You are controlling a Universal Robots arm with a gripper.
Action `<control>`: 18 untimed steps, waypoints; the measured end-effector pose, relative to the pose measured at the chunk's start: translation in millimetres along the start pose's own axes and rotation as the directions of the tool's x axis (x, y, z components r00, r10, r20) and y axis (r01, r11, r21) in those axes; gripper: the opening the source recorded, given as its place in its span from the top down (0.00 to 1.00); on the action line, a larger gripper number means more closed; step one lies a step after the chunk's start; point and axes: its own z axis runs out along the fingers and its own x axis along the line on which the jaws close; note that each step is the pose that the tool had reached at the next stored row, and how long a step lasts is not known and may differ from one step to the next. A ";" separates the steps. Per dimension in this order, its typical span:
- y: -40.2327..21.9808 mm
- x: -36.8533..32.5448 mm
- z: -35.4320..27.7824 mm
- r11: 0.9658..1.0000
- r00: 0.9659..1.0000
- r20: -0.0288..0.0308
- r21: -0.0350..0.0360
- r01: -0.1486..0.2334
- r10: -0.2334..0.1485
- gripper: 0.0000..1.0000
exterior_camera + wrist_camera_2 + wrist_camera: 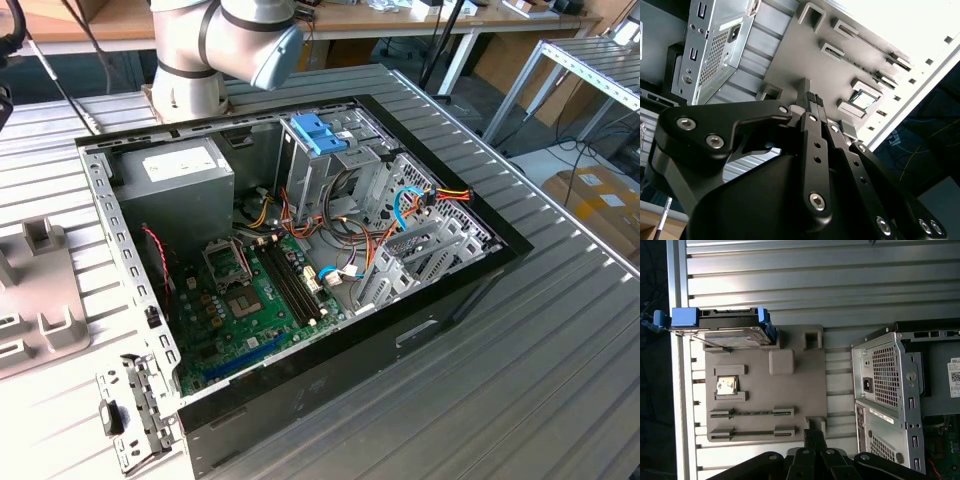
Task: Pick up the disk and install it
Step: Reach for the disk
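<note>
In the first wrist view the disk [722, 327], a dark grey drive in a light-blue carrier with a brighter blue end tab, stands on its edge in a slot at one end of the grey fixture plate [765, 390]. My gripper [813, 434] hangs above the opposite end of that plate, well apart from the disk. In the second wrist view the gripper [812, 98] has its black fingertips pressed together with nothing between them. The open computer case [300, 250] lies on the ribbed metal table beside the fixture plate [40, 290].
The plate also carries a square chip [726, 386] and two long thin slots [752, 412]. Inside the case are a motherboard [250, 310], a power supply [180, 185], loose cables, and a metal cage topped by a blue latch piece [318, 133]. The table edge [677, 365] runs just past the disk.
</note>
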 end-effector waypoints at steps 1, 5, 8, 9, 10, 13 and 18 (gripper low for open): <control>-0.1 0.8 0.0 1.000 1.000 0.000 0.000 0.000 0.000 0.89; -0.3 5.4 0.2 1.000 1.000 0.000 0.000 0.000 0.000 0.89; -0.1 9.1 0.3 1.000 1.000 0.000 0.000 0.000 0.000 0.89; 0.0 10.7 0.3 1.000 1.000 0.000 0.000 0.000 0.000 0.89; 0.2 12.3 0.4 1.000 1.000 0.000 0.000 0.000 0.000 0.89; 0.5 15.8 0.6 1.000 1.000 0.000 0.000 0.000 0.000 0.89; 0.7 21.1 0.9 1.000 1.000 0.000 0.000 0.000 0.000 0.89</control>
